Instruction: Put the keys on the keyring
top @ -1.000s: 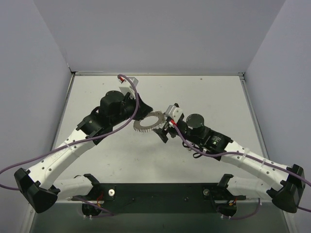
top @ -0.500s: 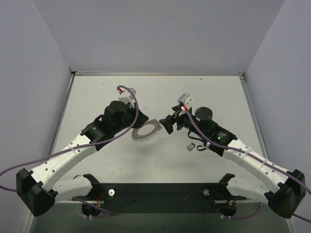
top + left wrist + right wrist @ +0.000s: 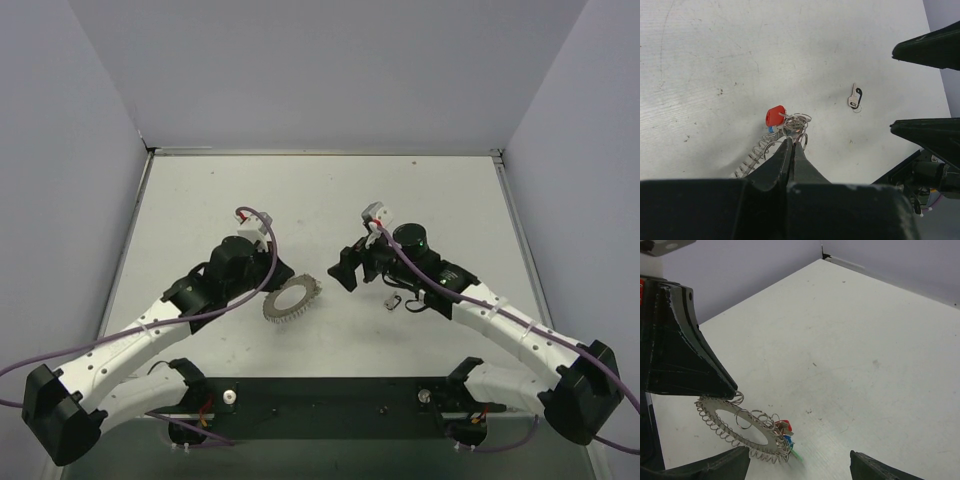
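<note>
Left wrist view: left fingers (image 3: 782, 160) pinch the keyring (image 3: 705, 412), red key (image 3: 774, 116) bunched against it. Grey key (image 3: 854, 96) lies on the bench (image 3: 715, 60) right of the keyring. Right fingers (image 3: 715, 465) spread, released.

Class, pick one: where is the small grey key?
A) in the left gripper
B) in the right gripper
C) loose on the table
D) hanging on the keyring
C: the grey key lies flat on the table, apart from the keyring pinched in the left gripper.
</note>
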`<action>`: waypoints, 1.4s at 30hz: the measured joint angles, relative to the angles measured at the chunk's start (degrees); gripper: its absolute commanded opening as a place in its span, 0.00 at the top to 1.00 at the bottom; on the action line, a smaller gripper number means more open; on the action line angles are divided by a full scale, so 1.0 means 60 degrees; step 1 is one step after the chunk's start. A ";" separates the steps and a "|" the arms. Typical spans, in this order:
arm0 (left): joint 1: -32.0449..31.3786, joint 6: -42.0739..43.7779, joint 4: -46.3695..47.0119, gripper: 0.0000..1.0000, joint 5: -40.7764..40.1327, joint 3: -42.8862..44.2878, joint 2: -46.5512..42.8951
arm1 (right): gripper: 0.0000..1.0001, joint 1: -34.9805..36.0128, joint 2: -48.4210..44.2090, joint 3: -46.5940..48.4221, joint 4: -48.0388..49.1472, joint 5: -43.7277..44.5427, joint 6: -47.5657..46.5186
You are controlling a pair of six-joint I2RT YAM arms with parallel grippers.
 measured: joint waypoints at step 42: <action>0.0685 -0.0109 0.1151 1.00 0.0499 -0.0692 0.1439 | 0.62 -0.0255 0.4790 -0.1639 0.6288 -0.3064 1.1395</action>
